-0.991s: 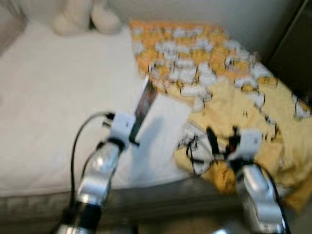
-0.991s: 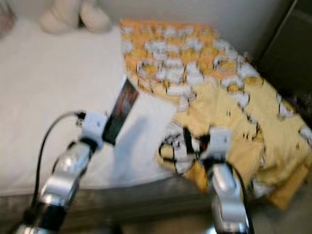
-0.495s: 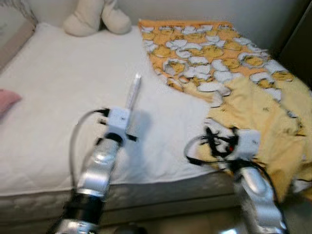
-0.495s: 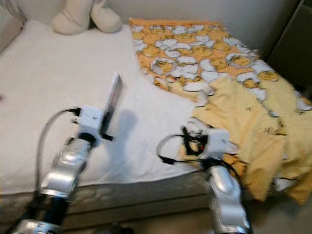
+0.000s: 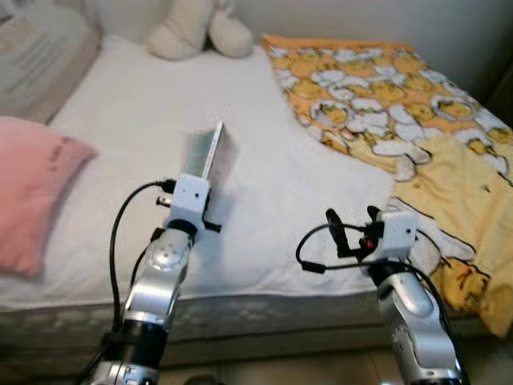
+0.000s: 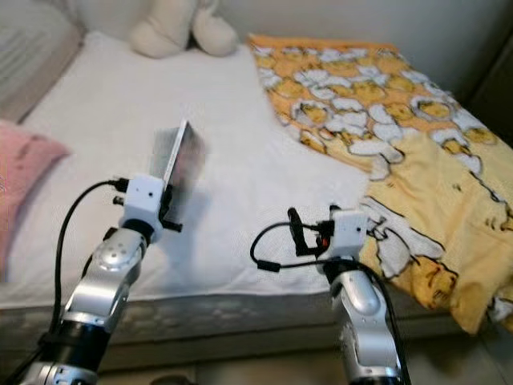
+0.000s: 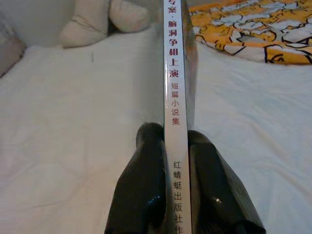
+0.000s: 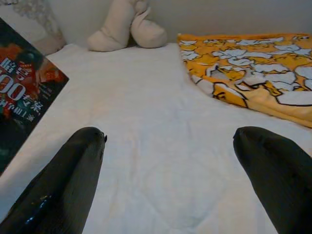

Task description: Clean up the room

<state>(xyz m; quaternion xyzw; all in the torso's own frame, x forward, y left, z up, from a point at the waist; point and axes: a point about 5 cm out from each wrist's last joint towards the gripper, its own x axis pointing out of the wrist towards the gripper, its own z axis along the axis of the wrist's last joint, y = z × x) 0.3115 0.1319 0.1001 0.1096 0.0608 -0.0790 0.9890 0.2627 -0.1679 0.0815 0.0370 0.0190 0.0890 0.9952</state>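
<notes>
- Book (image 7: 175,122): thin paperback, white spine with red and dark Chinese print, dark cover with red and white lettering. Held upright on edge above the bed, over the near middle of the white sheet, not touching it.
- Left gripper (image 7: 175,146): both black fingers (image 7: 146,185) pressed flat against the two covers, clamped on the book at its lower end; raised over the bed's near half.
- Right gripper (image 5: 350,227): fingers spread wide apart, nothing between them; hovering above the bed's near edge, close to the blanket's front corner.
- Bed (image 5: 128,144): white sheet, grey quilted mattress side along the near edge.
- Blanket (image 5: 385,88): orange and yellow with a white cartoon-duck print, rumpled over the bed's right side and hanging past the near right corner.
- Pink pillow (image 5: 32,192): on the bed's left edge, near front.
- Grey pillow (image 5: 40,56): at the bed's far left corner.
- Cream plush toy (image 5: 196,28): at the bed's far edge, against the wall.
</notes>
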